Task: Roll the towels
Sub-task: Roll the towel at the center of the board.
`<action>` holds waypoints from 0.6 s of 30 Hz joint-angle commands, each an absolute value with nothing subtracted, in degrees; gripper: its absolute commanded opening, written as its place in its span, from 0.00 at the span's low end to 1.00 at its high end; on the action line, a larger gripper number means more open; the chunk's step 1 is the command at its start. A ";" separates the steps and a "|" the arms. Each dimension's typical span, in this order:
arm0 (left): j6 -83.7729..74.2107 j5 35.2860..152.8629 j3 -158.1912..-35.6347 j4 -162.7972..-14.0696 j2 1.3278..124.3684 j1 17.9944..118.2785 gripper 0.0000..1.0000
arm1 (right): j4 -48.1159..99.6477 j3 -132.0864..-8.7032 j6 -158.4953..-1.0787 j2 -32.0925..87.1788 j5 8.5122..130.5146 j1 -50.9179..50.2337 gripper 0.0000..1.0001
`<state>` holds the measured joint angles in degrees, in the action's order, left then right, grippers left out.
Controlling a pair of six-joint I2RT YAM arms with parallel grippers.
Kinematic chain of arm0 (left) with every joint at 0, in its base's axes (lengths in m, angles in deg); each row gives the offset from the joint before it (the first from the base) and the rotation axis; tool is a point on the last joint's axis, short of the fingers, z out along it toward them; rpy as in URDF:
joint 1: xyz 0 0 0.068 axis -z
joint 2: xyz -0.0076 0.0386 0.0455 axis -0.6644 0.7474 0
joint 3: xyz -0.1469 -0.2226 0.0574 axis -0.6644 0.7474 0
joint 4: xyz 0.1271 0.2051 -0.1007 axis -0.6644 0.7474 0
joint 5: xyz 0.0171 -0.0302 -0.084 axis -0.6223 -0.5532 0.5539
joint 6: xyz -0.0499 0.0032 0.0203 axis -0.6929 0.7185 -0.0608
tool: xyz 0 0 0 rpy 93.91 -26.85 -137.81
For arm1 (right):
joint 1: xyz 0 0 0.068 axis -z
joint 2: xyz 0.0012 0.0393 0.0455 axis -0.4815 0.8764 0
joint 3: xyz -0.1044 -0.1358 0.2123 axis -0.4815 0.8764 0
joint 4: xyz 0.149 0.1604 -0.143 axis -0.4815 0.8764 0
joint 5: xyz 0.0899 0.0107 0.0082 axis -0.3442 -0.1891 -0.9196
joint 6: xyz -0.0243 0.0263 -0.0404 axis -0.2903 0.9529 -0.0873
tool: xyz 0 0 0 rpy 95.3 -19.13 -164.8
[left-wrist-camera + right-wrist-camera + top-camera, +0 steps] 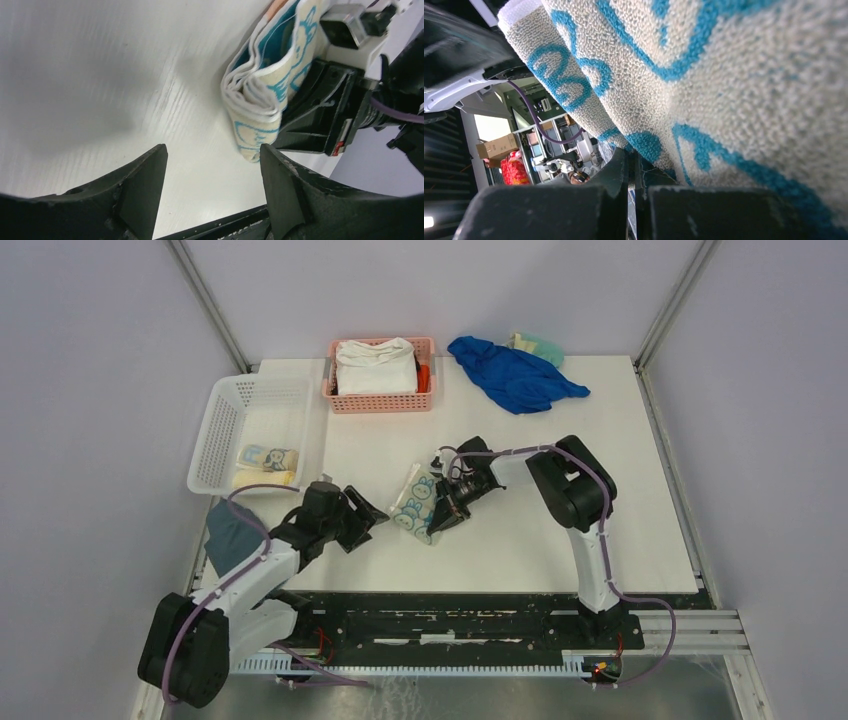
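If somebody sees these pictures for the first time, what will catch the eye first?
Probably the bundled rabbit towel in the middle of the table, with the shut right pincer against it and the open, empty left pincer close beside. Next come the bright blue cloth crumpled at the far edge and two rolled towels lying in the white basket at far left.

Well behind the right claw [441, 518] a pink basket [380, 403] is holding white cloth [375, 368], and a blue cloth [515, 375] is lying there. A white basket [215, 412] is sitting behind the left claw [366, 525].
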<state>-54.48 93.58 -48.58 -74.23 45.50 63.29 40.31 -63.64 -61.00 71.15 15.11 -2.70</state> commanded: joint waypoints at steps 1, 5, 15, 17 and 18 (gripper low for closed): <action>-54.28 98.80 -43.97 -84.29 45.87 63.39 0.74 | 41.20 -64.86 -59.59 74.12 19.62 -2.32 0.01; -55.45 99.78 -43.71 -90.10 51.62 64.53 0.74 | 42.61 -65.46 -59.75 74.60 20.35 -2.28 0.00; -58.37 97.51 -47.04 -97.81 63.53 66.18 0.68 | 47.38 -67.60 -62.39 73.00 23.09 -2.36 0.03; -59.53 96.02 -47.06 -97.07 64.81 66.24 0.65 | 49.43 -68.46 -63.88 72.01 24.28 -2.46 0.05; -60.14 95.22 -47.07 -96.71 65.33 66.22 0.63 | 50.42 -68.83 -64.61 71.20 24.95 -2.80 0.07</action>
